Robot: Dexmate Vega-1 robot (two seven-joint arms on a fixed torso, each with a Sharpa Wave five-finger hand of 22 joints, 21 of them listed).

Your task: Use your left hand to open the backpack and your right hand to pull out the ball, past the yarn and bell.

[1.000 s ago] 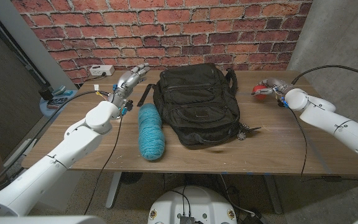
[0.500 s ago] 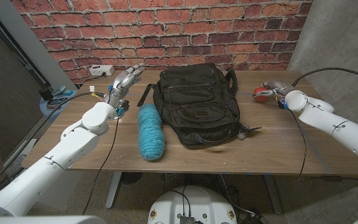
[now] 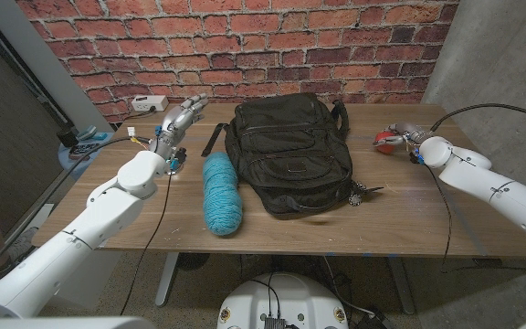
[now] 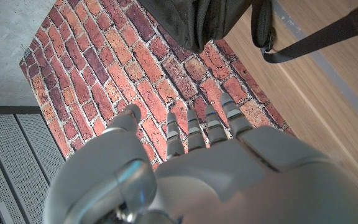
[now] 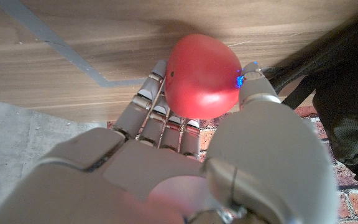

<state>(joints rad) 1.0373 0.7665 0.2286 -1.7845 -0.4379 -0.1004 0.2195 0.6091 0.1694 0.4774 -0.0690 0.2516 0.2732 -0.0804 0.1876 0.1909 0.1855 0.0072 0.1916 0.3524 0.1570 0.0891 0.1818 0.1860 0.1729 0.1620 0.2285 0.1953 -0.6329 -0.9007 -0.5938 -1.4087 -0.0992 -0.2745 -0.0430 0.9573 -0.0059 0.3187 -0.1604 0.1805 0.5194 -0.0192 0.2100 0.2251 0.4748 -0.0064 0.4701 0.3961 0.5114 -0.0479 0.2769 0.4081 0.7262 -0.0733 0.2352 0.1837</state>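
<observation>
- No legible text, label, brand, number or sign appears in any view.
- The backpack (image 3: 290, 151) carries a small rectangular patch on its front; any marking on it is too small to read.

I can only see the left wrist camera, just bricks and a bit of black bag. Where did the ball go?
Observer: The red ball is out of the bag. The right hand grips it over the table, to the right of the backpack.
Operator: Is the yarn out too?
Observer: Yes, the blue yarn lies on the table along the backpack's left side.
Operator: Is my left hand holding anything?
Observer: No. The left hand holds nothing, fingers apart, left of the backpack.
</observation>
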